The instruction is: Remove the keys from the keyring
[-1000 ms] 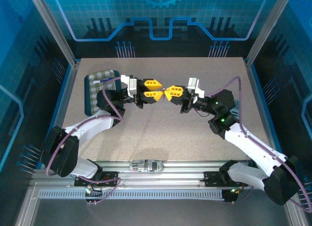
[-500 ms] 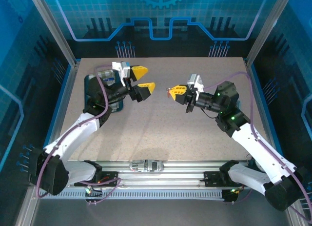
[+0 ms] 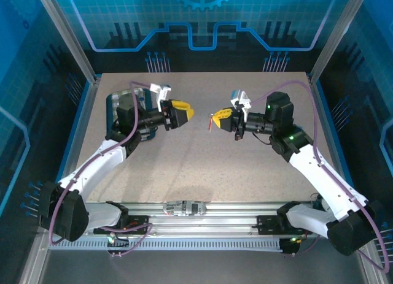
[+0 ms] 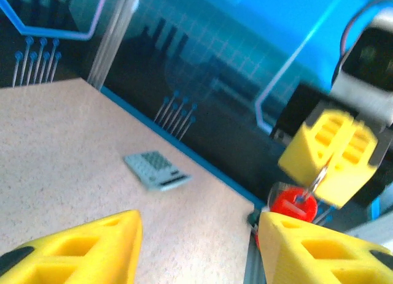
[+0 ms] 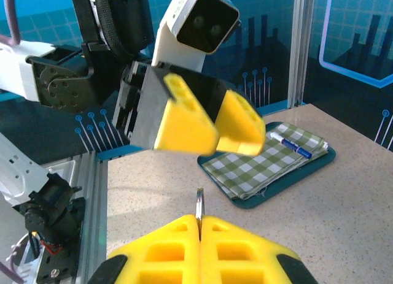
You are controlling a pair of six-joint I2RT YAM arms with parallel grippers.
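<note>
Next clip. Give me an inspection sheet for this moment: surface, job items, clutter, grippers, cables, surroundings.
Surface: speckled beige table, no spills or marks seen.
Job's things: keyring pinched in the right gripper, red tag hanging from it; a key cannot be made out.
Clutter: teal tray with checked cloth and blue pen; grey gridded pad lying flat on the table.
Grippers: right gripper shut on the keyring, raised off the table; left gripper open, facing it across a gap, holding nothing.
Cables: purple cable arches over the right arm, away from the fingers.
Surroundings: blue-lit panels, metal frame; nothing else seen.
</note>
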